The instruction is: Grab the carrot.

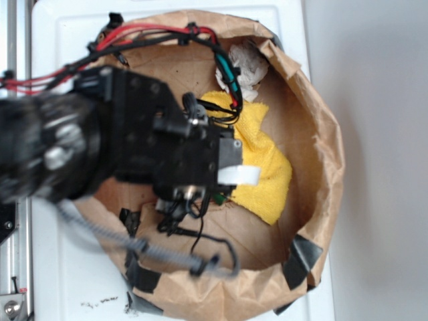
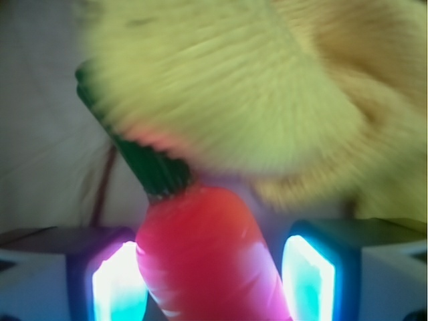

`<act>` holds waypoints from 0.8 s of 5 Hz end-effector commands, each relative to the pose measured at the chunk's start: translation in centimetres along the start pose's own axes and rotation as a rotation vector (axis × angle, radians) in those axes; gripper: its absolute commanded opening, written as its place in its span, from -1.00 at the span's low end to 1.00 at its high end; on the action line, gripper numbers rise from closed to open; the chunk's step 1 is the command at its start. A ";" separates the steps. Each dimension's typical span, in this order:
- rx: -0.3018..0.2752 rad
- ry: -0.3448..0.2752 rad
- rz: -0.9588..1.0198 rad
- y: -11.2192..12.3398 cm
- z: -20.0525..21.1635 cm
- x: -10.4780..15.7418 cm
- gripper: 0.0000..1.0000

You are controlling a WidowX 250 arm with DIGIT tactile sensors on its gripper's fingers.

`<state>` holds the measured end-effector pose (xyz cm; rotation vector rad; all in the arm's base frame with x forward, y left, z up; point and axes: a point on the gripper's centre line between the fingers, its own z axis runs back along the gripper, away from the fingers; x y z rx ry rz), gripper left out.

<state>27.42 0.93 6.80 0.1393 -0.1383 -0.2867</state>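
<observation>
In the wrist view the carrot point(image 2: 204, 257) stands between my gripper's point(image 2: 214, 281) two glowing pads, its orange body filling the gap. Its dark green stem point(image 2: 150, 164) points up-left under the yellow terry cloth point(image 2: 227, 87). The left pad point(image 2: 120, 284) touches the carrot and the right pad point(image 2: 307, 277) lies close against it. The carrot looks sharper than the blurred cloth. In the exterior view my gripper point(image 1: 231, 184) sits low at the cloth's point(image 1: 267, 167) left edge and hides most of the carrot; only a green bit point(image 1: 219, 198) shows.
Everything lies in a wide brown paper basin point(image 1: 324, 134) with black tape on its rim, on a white table point(image 1: 67, 267). A crumpled white wad point(image 1: 249, 63) rests at the back of the basin. Red and black cables point(image 1: 154, 33) trail from the arm.
</observation>
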 end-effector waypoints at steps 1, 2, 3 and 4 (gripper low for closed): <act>-0.032 -0.039 0.179 0.5 7.5 3.8 -1.00; 0.024 -0.052 0.313 0.7 8.7 4.3 -1.00; 0.008 -0.018 0.394 1.9 9.3 4.7 -1.00; -0.026 0.008 0.410 2.8 9.5 4.8 -1.00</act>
